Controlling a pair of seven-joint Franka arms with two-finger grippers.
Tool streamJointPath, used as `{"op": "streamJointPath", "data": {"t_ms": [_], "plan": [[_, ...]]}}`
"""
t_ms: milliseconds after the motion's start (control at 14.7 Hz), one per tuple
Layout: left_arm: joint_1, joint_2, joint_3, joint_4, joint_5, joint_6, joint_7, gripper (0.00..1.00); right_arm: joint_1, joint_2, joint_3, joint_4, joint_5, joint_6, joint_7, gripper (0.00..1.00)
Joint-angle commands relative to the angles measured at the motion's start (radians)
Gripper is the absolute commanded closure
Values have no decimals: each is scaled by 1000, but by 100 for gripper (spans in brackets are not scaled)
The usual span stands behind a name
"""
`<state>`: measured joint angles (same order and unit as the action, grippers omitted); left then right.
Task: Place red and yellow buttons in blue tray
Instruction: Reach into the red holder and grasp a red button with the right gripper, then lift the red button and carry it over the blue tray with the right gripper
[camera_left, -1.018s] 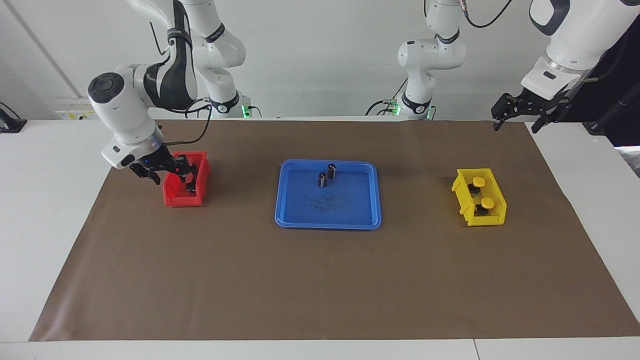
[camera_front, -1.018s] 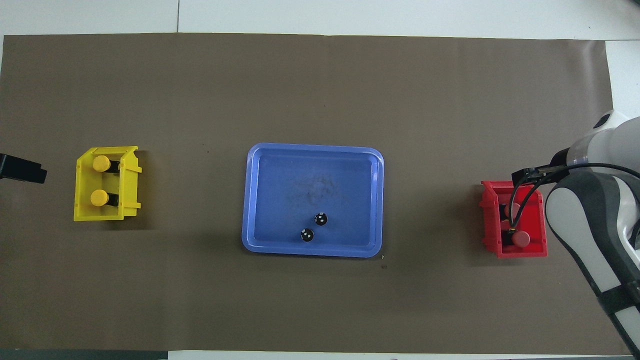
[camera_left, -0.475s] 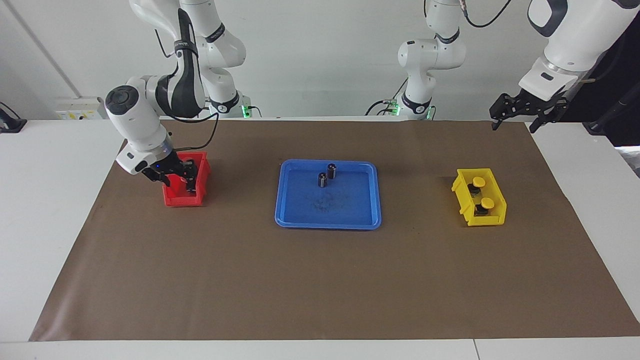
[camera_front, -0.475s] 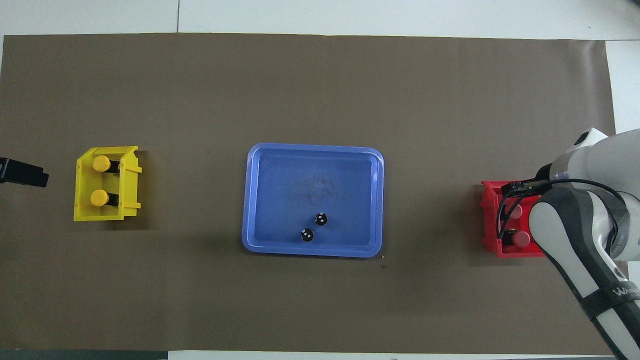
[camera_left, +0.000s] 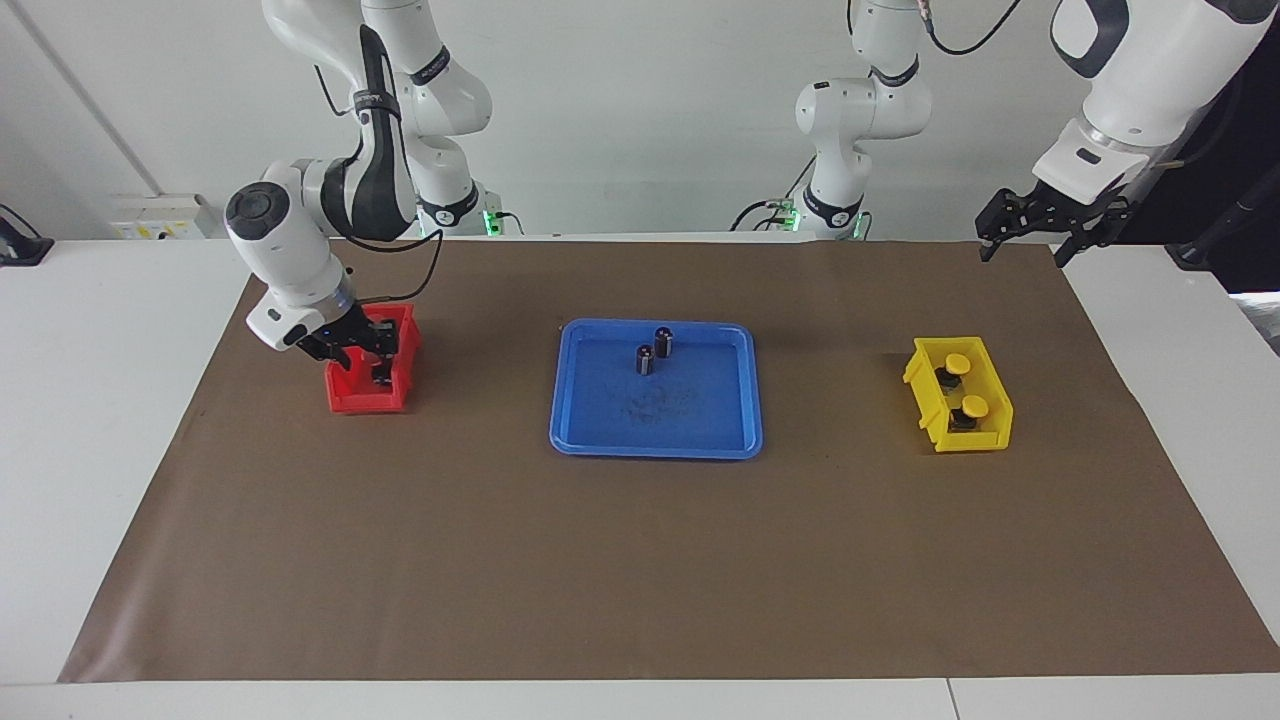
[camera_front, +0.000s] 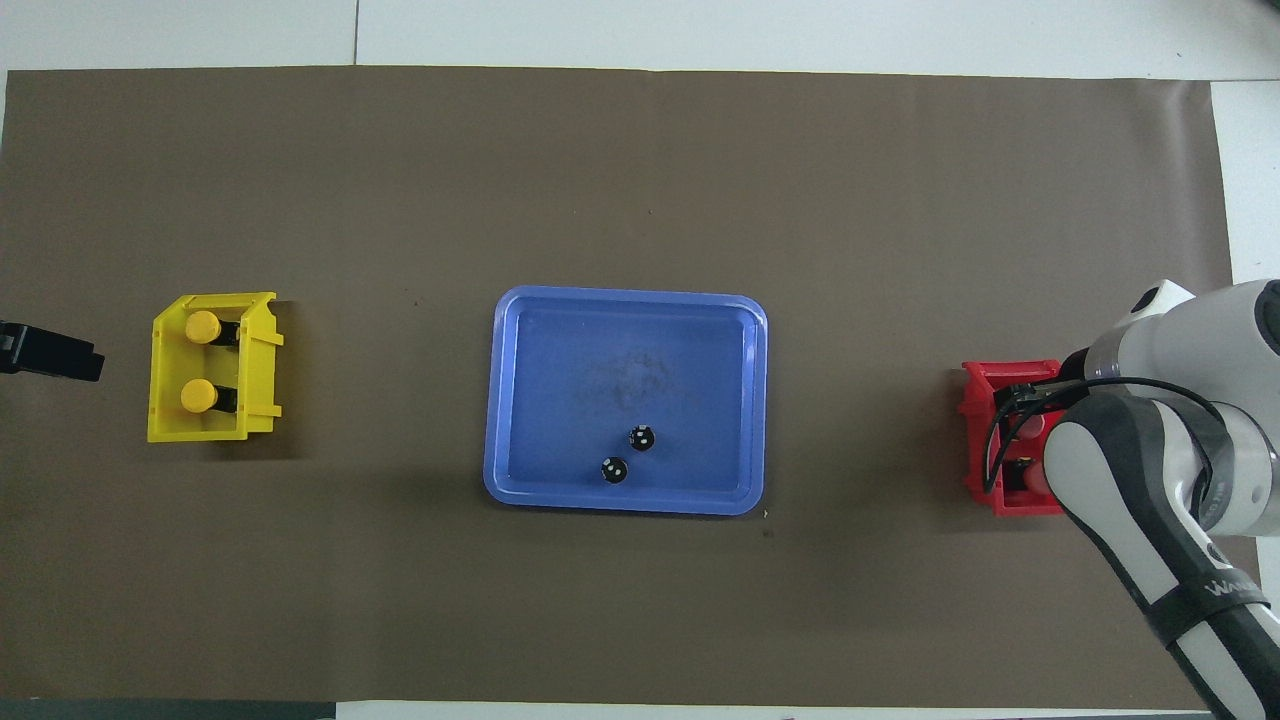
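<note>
Two yellow buttons (camera_left: 958, 362) (camera_left: 975, 406) stand in the yellow bin (camera_left: 925, 398), also in the overhead view (camera_front: 203, 326) (camera_front: 198, 395). The red buttons lie in the red bin (camera_left: 365, 402); only parts of their red caps (camera_front: 1030, 426) show under the right arm. My right gripper (camera_left: 362, 358) is open, with its fingers down inside the red bin. The blue tray (camera_left: 655, 452) (camera_front: 625, 296) sits at the table's middle and holds no buttons. My left gripper (camera_left: 1030, 240) is open and empty. It waits, raised beside the yellow bin at the left arm's end of the table.
Two dark capless cylinders (camera_left: 663, 342) (camera_left: 645, 360) stand in the blue tray on the side nearer to the robots, also in the overhead view (camera_front: 641, 437) (camera_front: 614, 469). A brown mat (camera_left: 640, 560) covers the table.
My right arm has swung in over the red bin and its gripper has sunk deeper into it, covering more of the bin from above. The left gripper has barely shifted.
</note>
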<state>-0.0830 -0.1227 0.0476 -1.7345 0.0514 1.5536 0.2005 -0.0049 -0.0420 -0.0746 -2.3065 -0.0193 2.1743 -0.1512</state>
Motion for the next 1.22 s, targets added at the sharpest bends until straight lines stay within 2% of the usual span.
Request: {"op": "streamJointPath", "data": {"t_ms": [0,611,950,1154], "plan": [[5,-32,1,-37,-5,28,-7,0,-10,-35,4,-39,16,24,-31,36],[6,-34,3,-42,-5,42,-6,0,-20,-44,4,-65,16,47,-37,42],[6,-34,3,-42,-5,40,-6,0,-20,-44,4,-67,16,56,-57,56],[8,-34,3,-42,-5,42,-6,0,-12,-42,6,-65,16,55,-56,76]]}}
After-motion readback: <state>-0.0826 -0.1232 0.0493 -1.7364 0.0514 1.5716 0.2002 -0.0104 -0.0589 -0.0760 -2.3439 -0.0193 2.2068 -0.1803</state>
